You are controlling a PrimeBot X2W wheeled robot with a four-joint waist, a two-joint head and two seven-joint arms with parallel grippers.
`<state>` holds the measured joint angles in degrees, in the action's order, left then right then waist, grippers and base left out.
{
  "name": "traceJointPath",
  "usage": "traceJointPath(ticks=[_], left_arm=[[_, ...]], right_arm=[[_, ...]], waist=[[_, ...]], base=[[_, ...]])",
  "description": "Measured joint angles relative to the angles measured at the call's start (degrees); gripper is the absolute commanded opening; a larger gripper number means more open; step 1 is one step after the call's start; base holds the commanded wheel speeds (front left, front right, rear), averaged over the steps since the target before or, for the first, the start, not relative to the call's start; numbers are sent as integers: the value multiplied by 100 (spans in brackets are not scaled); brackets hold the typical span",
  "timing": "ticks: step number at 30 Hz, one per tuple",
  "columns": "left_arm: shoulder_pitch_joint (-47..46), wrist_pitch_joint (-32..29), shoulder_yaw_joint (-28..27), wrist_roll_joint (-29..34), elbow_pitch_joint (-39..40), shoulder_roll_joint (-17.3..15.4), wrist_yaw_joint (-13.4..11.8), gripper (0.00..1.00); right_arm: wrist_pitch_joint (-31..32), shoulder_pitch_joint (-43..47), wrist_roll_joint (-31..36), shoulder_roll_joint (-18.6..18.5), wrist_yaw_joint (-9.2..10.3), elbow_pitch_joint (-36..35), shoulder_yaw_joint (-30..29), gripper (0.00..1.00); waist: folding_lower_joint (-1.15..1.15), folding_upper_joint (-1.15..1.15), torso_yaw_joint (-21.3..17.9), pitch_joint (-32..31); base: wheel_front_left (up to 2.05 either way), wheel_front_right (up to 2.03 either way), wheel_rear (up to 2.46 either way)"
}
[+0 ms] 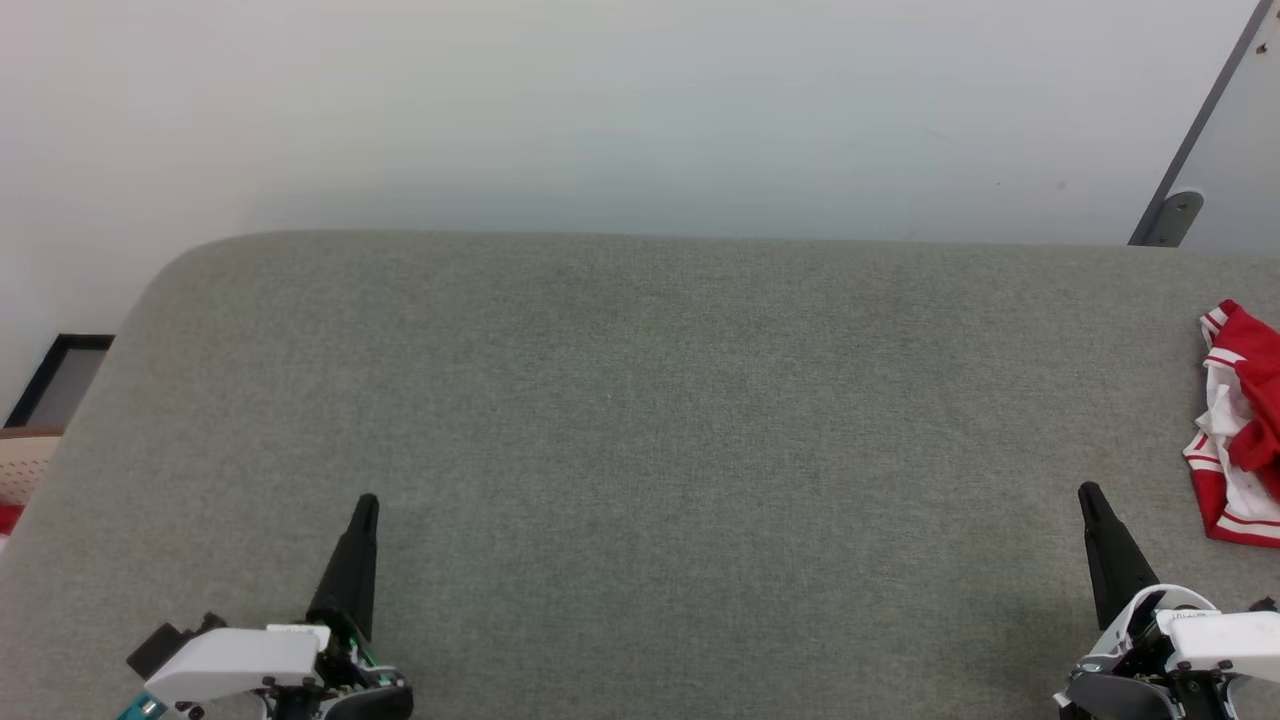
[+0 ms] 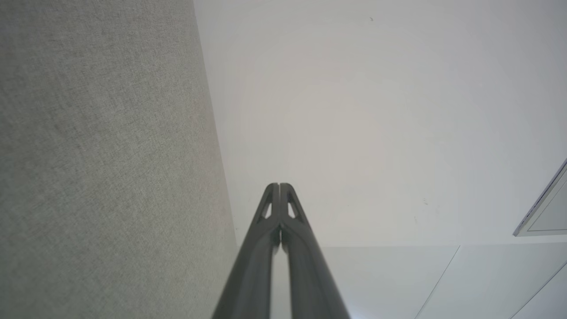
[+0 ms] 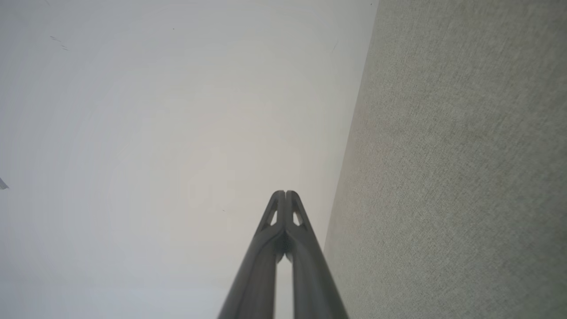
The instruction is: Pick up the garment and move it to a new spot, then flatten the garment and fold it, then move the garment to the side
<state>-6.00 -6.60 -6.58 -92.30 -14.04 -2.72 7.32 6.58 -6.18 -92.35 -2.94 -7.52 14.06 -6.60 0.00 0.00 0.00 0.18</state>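
While both arms sit low in the frame, the left gripper [image 1: 366, 503] at lower left and the right gripper [image 1: 1088, 492] at lower right have fingers pressed together, clamping nothing. The garment [image 1: 1238, 400] lies bunched at the right edge of the grey pad [image 1: 640, 400], partly cut off. This fits a heap awaiting pickup or one set aside. Either way, see all of it before judging.
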Motion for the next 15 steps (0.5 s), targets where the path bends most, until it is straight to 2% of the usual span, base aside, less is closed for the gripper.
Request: traceJointPath(ticks=[15], left_arm=[[-1, 0, -1, 0, 0, 1, 0, 0]], right_arm=[[0, 0, 0, 0, 0, 0, 0, 0]], waist=[[0, 0, 0, 0]], base=[[0, 0, 0]])
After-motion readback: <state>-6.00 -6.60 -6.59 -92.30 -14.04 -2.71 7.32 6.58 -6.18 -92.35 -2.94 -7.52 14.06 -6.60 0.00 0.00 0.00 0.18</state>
